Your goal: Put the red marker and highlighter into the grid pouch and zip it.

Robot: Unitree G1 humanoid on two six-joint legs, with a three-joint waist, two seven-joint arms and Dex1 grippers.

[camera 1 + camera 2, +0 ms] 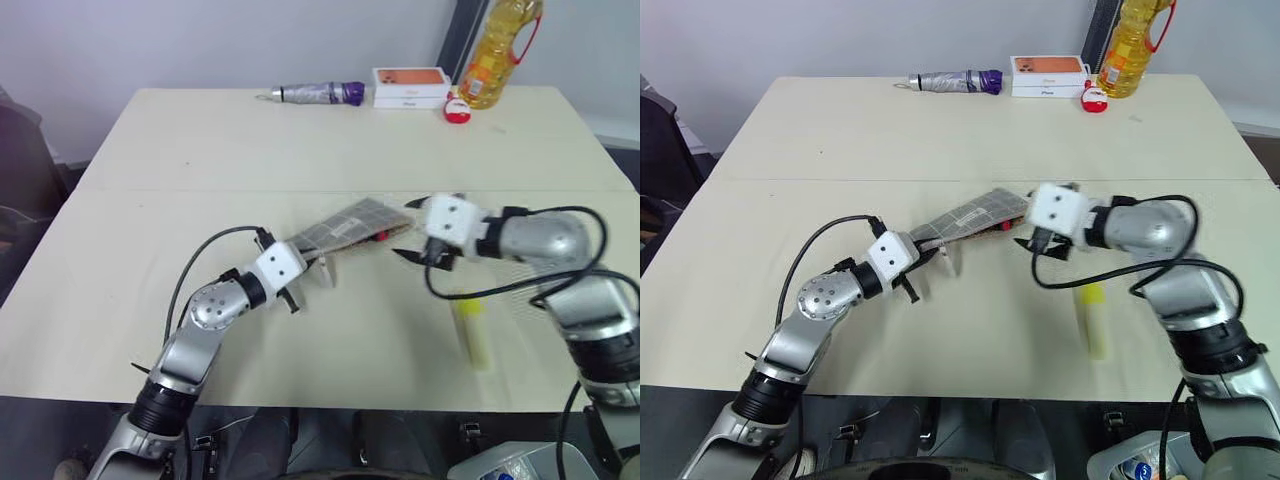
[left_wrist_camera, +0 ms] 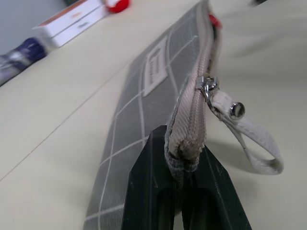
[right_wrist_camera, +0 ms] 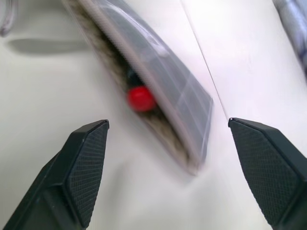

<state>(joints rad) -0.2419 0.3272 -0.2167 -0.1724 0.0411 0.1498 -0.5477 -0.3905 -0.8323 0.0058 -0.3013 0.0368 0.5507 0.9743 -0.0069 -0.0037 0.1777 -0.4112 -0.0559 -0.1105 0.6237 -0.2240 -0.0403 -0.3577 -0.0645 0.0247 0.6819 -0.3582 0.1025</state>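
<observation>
The left arm is reaching in from the near-left with its elbow bent, forearm angling up and to the right across the table. The left gripper is lying roughly level, and its fingers are pressed together, pinching the near-left end of the grid pouch right at the zipper seam (the pale pull tab is dangling loose beside them).

The pouch is stretching from that grip toward the far right, tilted up on edge, with its far end gaping open. The red marker is sitting inside that open mouth, its red tip poking out.

Just right of the opening, the right gripper is pointing left and slightly down at the pouch mouth, wrist cocked inward, its fingers spread wide and holding nothing. The right arm is coming in from the near-right, elbow bent sharply.

The highlighter is lying on the table below the right forearm, near the front edge, well apart from the pouch.
</observation>
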